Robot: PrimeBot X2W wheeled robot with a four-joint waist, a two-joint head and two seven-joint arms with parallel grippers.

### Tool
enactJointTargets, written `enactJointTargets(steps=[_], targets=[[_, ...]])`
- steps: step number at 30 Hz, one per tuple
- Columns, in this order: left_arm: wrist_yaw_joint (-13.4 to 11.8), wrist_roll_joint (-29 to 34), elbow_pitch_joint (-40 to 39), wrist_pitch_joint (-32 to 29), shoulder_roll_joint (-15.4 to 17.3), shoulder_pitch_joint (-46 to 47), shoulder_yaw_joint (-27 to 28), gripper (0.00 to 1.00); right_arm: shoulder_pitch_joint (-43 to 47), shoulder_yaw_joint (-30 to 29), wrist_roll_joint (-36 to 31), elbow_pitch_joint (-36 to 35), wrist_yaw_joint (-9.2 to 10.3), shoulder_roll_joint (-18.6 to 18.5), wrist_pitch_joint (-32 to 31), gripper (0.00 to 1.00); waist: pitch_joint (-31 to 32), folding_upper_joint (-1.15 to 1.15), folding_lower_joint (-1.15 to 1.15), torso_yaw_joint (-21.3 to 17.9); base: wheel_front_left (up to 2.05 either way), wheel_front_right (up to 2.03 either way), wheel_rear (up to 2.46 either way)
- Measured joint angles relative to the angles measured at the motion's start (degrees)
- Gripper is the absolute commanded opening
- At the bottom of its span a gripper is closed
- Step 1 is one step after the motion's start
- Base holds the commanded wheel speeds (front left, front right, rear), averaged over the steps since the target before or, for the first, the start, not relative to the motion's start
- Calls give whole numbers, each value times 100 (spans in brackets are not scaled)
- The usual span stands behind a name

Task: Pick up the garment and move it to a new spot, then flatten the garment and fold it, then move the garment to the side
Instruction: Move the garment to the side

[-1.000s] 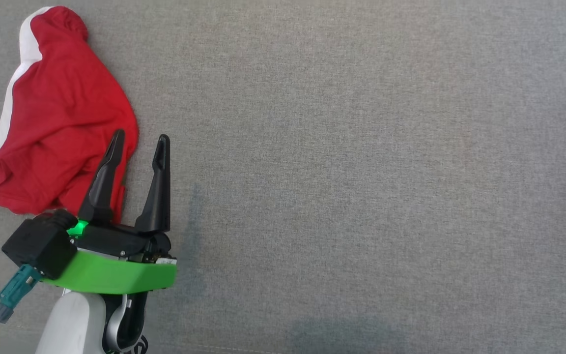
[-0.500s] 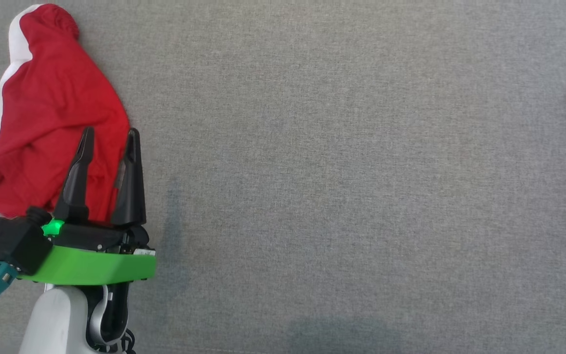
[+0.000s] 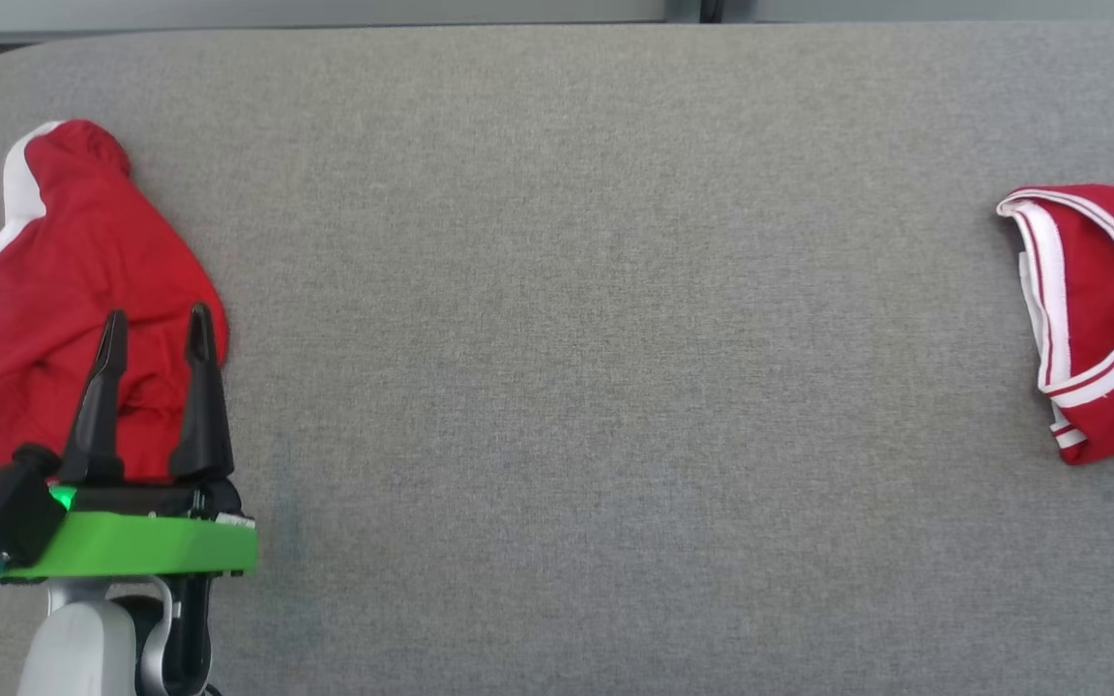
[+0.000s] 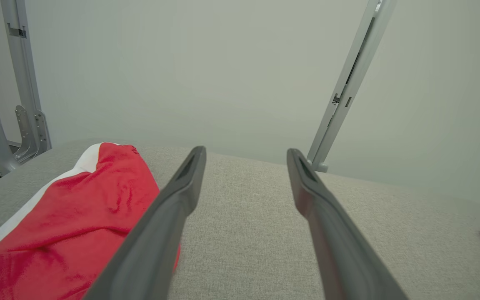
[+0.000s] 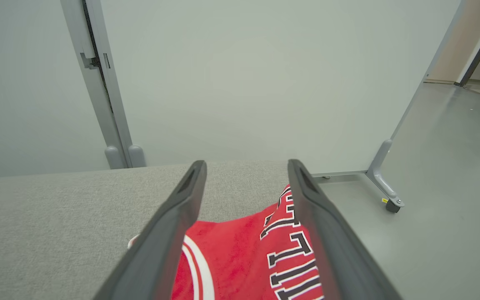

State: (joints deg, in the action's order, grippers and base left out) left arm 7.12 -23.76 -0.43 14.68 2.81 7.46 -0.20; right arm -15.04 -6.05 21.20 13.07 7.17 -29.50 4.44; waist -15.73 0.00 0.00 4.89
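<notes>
Two red garments are lying on the grey fabric table [image 3: 567, 338]: a folded red jersey with white trim [image 3: 1103, 319] is sitting at the right end beneath my right gripper [image 5: 246, 162], whose fingers are standing wide and empty, so that one is looking finished to me. A crumpled red white-striped garment [image 3: 83, 290] is waiting at the left end with my left gripper [image 3: 157, 311] hovering wide and empty over its near edge, so I am judging that picking up, flattening and folding are all remaining there.

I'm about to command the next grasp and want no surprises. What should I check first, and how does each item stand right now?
1. Left tool open: ok.
2. Right tool open, holding nothing: ok.
3. Crumpled red garment lies on the grey table next to the left tool: ok.
4. Left tool touching that garment: no.
5. Folded jersey wholly on the table: cannot tell, the head view cuts it off.
</notes>
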Motion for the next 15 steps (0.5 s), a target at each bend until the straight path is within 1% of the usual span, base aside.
enactJointTargets(steps=[5, 8, 10, 15], targets=[[-15, 141, 164, 0, -8, -346, 222, 100, 705, 225, -30, -35, 0, 619, 579, 100, 365, 0, 0, -149, 0, 0, 0], [-16, 155, 252, 0, -11, -558, 250, 100, 1015, 342, -135, -38, 0, 845, 933, 100, 582, 0, 0, -234, 0, 0, 0], [-16, 185, 320, -1, -19, -677, 250, 100, 1189, 441, -165, -67, 0, 988, 1023, 100, 720, 0, 0, -290, 0, 0, 0], [-16, 303, 470, -1, -24, -921, 235, 100, 1642, 739, -225, -110, -2, 1366, 1022, 100, 1032, 0, 0, -404, 0, 0, 0]])
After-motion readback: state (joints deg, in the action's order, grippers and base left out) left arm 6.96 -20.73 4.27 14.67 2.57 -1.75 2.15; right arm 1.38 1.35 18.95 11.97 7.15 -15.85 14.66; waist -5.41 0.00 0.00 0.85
